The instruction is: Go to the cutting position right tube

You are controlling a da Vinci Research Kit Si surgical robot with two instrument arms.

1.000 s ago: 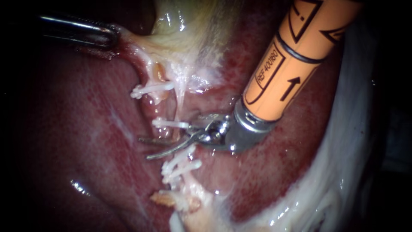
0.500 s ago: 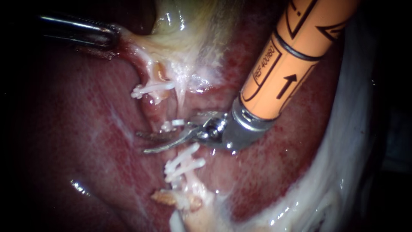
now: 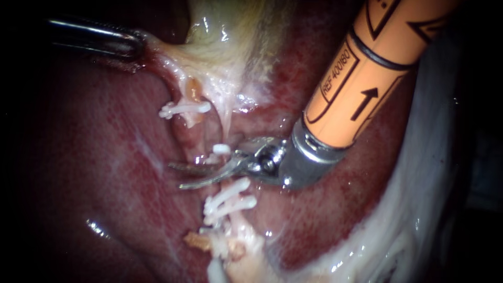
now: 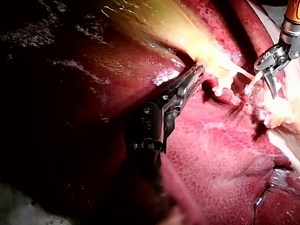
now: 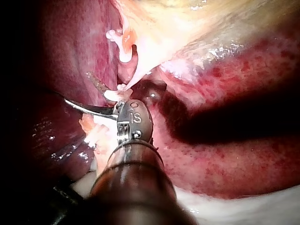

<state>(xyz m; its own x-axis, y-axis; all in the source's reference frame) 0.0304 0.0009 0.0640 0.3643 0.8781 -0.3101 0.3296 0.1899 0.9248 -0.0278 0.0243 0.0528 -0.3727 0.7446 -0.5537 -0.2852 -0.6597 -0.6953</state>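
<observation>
Right tool [image 3: 177,177] open astride tube [image 3: 190,138] btw clips [image 3: 229,192]; left tool [image 3: 133,46] grips gallbladder [image 3: 225,47].

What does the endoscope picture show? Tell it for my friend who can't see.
The right tool, open, on an orange shaft, reaches to a thin tube between white clips on the red liver. The left tool grips pale tissue at upper left.

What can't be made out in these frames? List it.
- Right instrument: in the endoscope view, what lies between its open jaws is too small and dark to tell. In the right wrist view, its own wrist hides only their base.
- Middle clip: in the endoscope view, partly behind those jaws.
- Left instrument: in the endoscope view, the shaft is cut off at the left edge. How much gallbladder its jaws hold is covered by tissue.
</observation>
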